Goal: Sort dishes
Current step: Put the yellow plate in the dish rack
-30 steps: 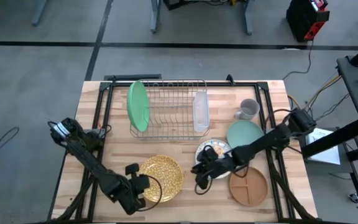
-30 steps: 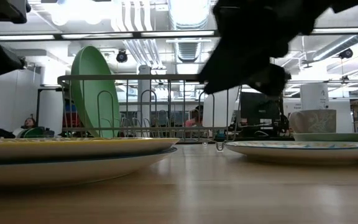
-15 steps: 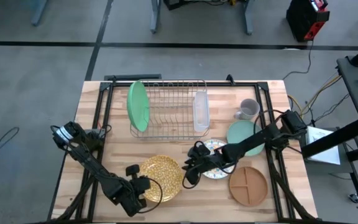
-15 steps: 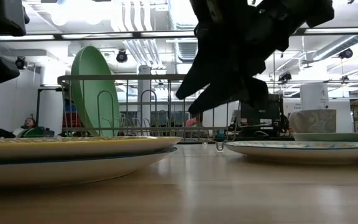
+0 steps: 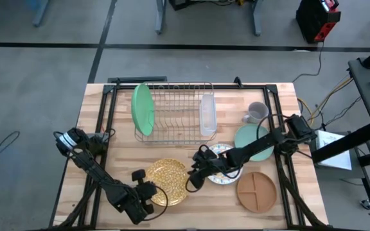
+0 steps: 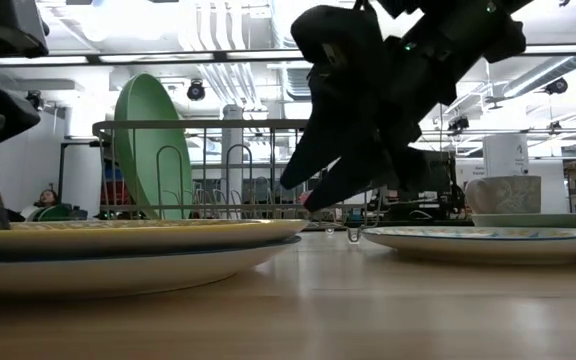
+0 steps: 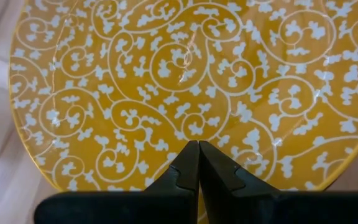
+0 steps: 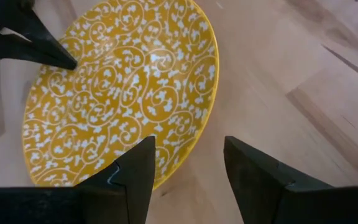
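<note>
The gold speckled plate (image 5: 167,179) lies flat on another plate near the table's front edge. My left gripper (image 7: 197,146) is shut, with its tips on the plate's near-left part. My right gripper (image 8: 185,155) is open at the plate's right rim (image 8: 197,118), one finger above the rim and the other over bare wood. It hangs a little above the plate (image 6: 118,235) in the low view and touches nothing. The floral plate (image 5: 227,178) lies partly under my right arm. The pale teal plate (image 5: 249,138) and the brown divided plate (image 5: 257,190) lie at the right. The green plate (image 5: 142,109) stands on edge in the rack. My left gripper has its shut fingertips (image 7: 191,155) on the gold plate's patterned upper face (image 7: 197,134), just inside its near-left rim. The fingers slant down from the table's near-left side. The plate's underside lies on another plate. I cannot tell whether the tips press or only rest.
A wire dish rack (image 5: 178,109) stands at the back middle, and a small grey mug (image 5: 257,113) stands to its right. Black frame bars run along the table's left and right sides. Bare wood shows between the gold plate and the rack.
My right gripper has gone from over the floral plate toward the table's left edge and downward, and now stands at the gold plate's right rim. It has stayed open. My left arm has come down at the plate's left side.
</note>
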